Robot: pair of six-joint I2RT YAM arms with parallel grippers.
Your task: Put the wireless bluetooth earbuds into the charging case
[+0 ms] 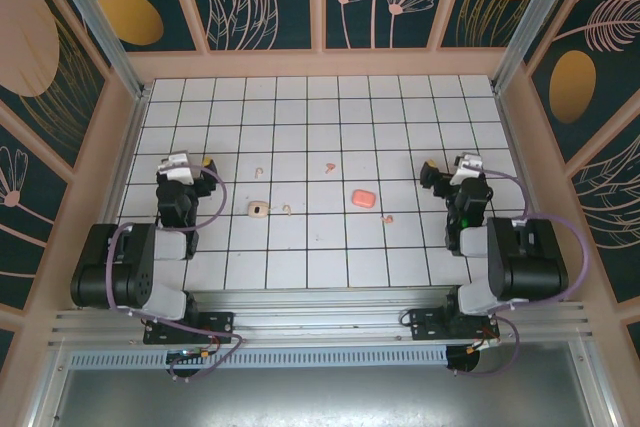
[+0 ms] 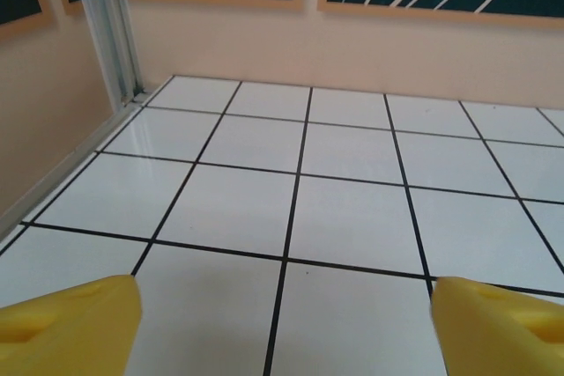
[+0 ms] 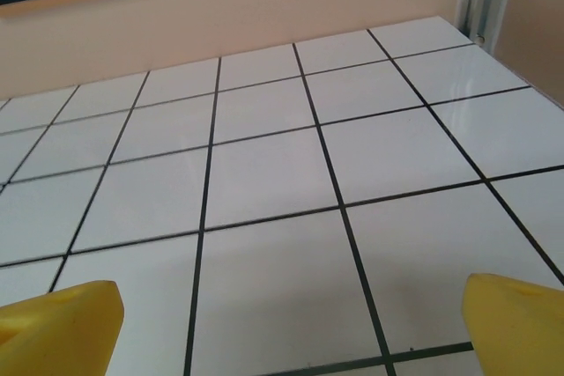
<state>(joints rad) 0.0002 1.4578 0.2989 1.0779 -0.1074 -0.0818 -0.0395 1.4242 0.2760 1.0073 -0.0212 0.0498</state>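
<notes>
Bright, even light, soft glare on the glossy tiles [image 2: 150,143], faint shadows, mostly sharp focus

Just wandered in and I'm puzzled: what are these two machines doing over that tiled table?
Two robot arms are meant to put small earbuds into charging cases, but nothing is picked up yet. The left pincer and right pincer both stand open and empty, one at each side of the table. Between them on the tiles lie a beige case, a pink case and loose buds, including a pink earbud and a beige earbud.
</notes>
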